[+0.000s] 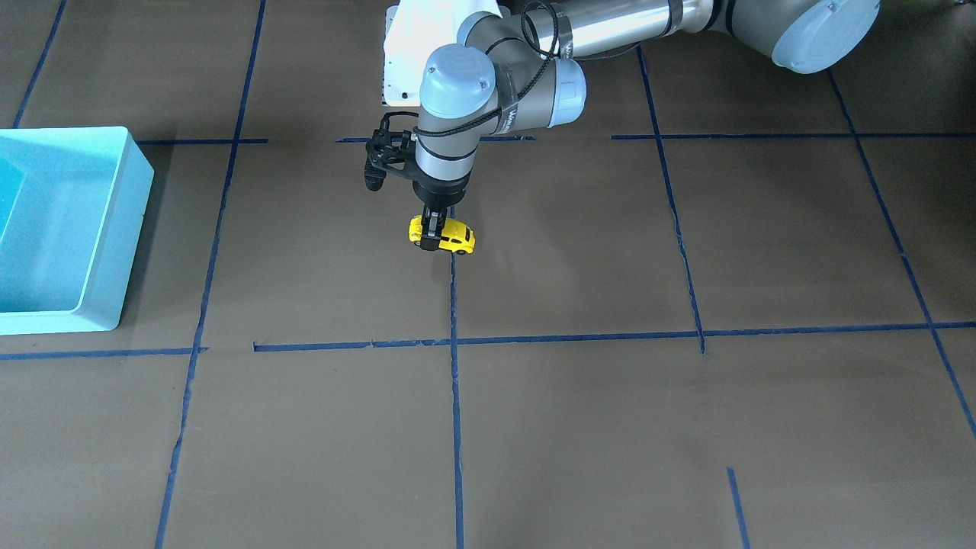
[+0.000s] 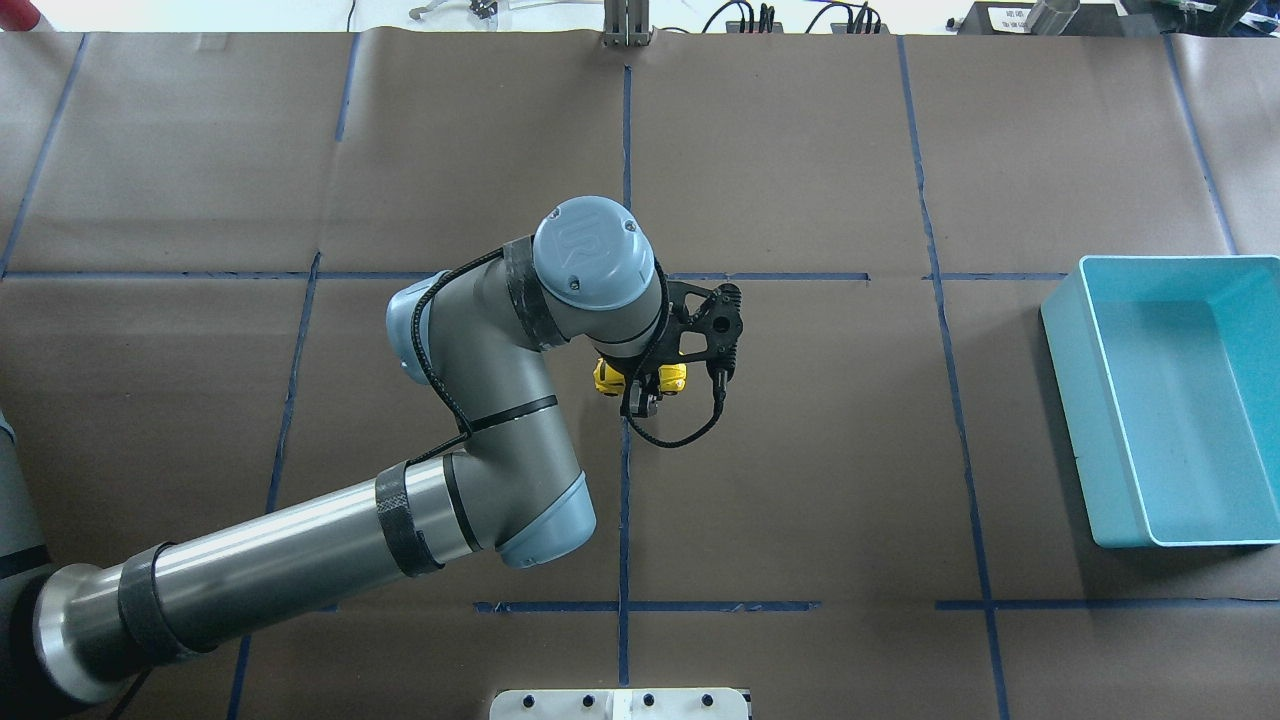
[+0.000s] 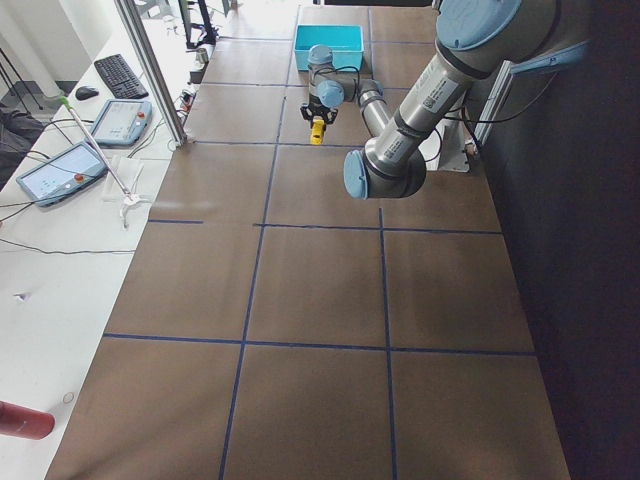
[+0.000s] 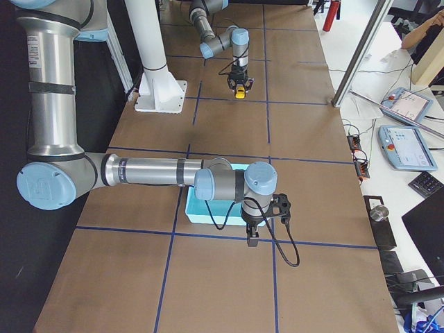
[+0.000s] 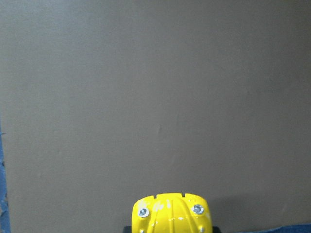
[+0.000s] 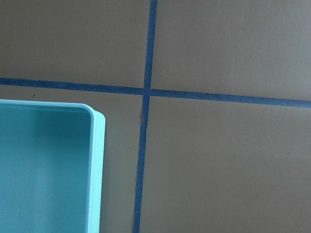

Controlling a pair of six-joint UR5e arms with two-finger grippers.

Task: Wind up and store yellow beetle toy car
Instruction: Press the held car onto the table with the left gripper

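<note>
The yellow beetle toy car (image 1: 451, 238) is at the middle of the table, by a blue tape line. My left gripper (image 1: 432, 231) points straight down and is shut on the car's middle, one black finger (image 1: 431, 229) crossing its side. From overhead the wrist covers most of the car (image 2: 605, 377). The left wrist view shows only its yellow end (image 5: 171, 214) at the bottom edge. Its wheels are clear of the paper. My right gripper (image 4: 252, 236) hangs beside the light blue bin (image 4: 208, 210); I cannot tell whether it is open or shut.
The light blue bin (image 2: 1075, 400) stands in the table's right half, its rim (image 6: 97, 170) in the right wrist view and its wall (image 1: 114, 229) at the left of the front view. Blue tape lines cross brown paper. A white base plate (image 2: 620, 703) sits at the near edge.
</note>
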